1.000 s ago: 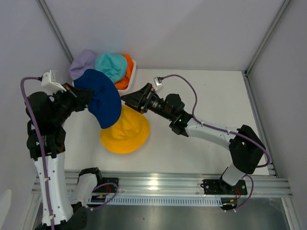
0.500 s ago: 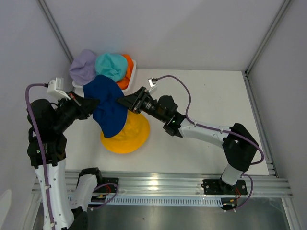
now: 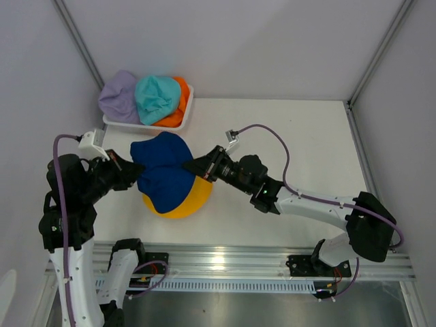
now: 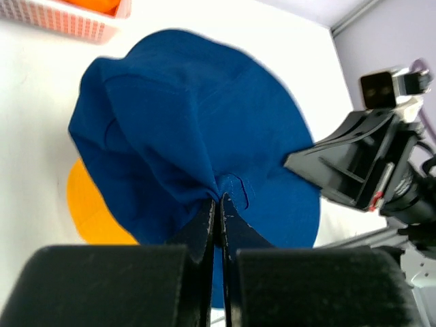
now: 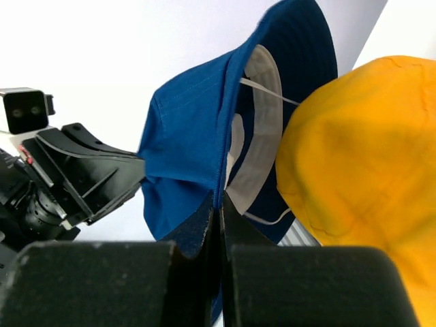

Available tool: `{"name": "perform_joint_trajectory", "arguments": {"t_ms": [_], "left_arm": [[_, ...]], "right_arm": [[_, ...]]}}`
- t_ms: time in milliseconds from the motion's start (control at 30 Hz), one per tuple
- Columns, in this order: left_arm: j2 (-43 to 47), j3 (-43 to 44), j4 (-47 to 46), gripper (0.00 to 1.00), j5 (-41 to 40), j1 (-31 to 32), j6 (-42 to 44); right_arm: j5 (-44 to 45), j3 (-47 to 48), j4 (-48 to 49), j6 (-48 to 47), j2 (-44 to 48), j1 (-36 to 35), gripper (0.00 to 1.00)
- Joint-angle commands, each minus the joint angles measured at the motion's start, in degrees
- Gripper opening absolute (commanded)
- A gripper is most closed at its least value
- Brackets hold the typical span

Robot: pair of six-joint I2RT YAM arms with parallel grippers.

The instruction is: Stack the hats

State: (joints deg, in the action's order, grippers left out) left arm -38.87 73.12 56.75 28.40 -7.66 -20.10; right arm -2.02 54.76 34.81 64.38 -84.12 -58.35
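Your left gripper (image 4: 218, 204): jaws pinched tight on the crown of the soft navy fabric bucket hat (image 3: 163, 174). Your right gripper (image 5: 219, 204): clamped on the brim edge. The hat hangs between them, covering most of the yellow fabric bucket hat (image 3: 196, 197) on the white table (image 3: 286, 136); contact unclear. Back left, the white mesh plastic basket (image 3: 122, 122) holds the lavender fabric hat (image 3: 117, 95), teal fabric hat (image 3: 155, 95) and orange fabric hat (image 3: 178, 102).

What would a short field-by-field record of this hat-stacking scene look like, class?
held hat: navy hat, over the yellow hat
left gripper: shut on the navy hat's crown
right gripper: shut on the hat's brim
basket: holds lavender hat, teal hat, orange hat
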Motion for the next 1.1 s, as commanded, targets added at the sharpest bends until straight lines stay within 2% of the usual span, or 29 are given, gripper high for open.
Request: {"name": "perform_joint_trajectory", "arguments": {"t_ms": [0, 100, 133, 233, 367, 433, 567, 633, 700, 733, 867, 967, 1000, 1067], "left_arm": [[0.02, 0.53, -0.42, 0.01, -8.89, 0.71, 4.63], [-0.15, -0.34, -1.20, 0.01, -6.96, 3.25, 5.50], [-0.15, -1.22, -1.99, 0.01, -7.13, 6.31, 5.94], [-0.24, -5.53, -5.41, 0.01, -8.80, 11.86, 5.51], [-2.52, -8.26, -6.83, 0.02, -11.34, 15.30, 4.02], [-2.96, -8.17, -6.74, 0.08, -13.80, 15.57, 2.97], [-1.21, -6.42, -8.58, 0.38, -17.50, 15.48, 1.73], [0.02, -5.63, -8.94, 0.57, -19.77, 15.48, 0.68], [1.07, -5.36, -8.68, 0.68, -23.20, 15.57, -1.33], [1.34, -5.62, -8.76, 0.81, -27.57, 15.48, -2.39], [2.31, -11.49, -9.11, 0.92, -37.35, 15.31, -9.50], [4.76, -17.65, -14.98, 0.93, -35.02, 14.43, -16.89], [5.90, -23.49, -17.27, 0.93, -33.95, 14.08, -20.73], [9.24, -27.40, -23.07, 0.88, -32.11, 13.99, -25.14]], "right_arm": [[5.89, -2.90, -2.55, -1.89, 2.99, 0.60, 0.00], [6.15, -4.05, -2.99, -2.94, 3.52, 0.60, 0.00], [6.59, -4.22, -3.60, -3.90, 3.78, 0.52, 0.00], [9.05, -5.19, -7.90, -7.42, 5.27, 1.04, 0.00], [10.81, -9.66, -8.53, -7.51, 8.44, 3.41, 0.00], [12.65, -12.22, -8.79, -7.78, 10.36, 4.55, 0.00], [12.66, -13.72, -9.58, -8.31, 11.08, 7.10, 0.00], [11.26, -13.72, -9.85, -8.04, 10.47, 8.15, 0.00], [10.81, -13.81, -9.76, -8.22, 9.15, 8.60, 0.00], [10.72, -13.81, -9.67, -8.65, 8.62, 8.69, 0.00], [8.71, -13.81, -8.88, -8.92, 6.60, 9.22, 0.00], [7.91, -14.50, -8.27, -9.01, 5.19, 9.22, 0.00], [7.91, -14.86, -8.00, -9.01, 4.58, 9.22, 0.00], [9.22, -15.82, -7.30, -7.96, 4.23, 9.13, 0.00]]}}
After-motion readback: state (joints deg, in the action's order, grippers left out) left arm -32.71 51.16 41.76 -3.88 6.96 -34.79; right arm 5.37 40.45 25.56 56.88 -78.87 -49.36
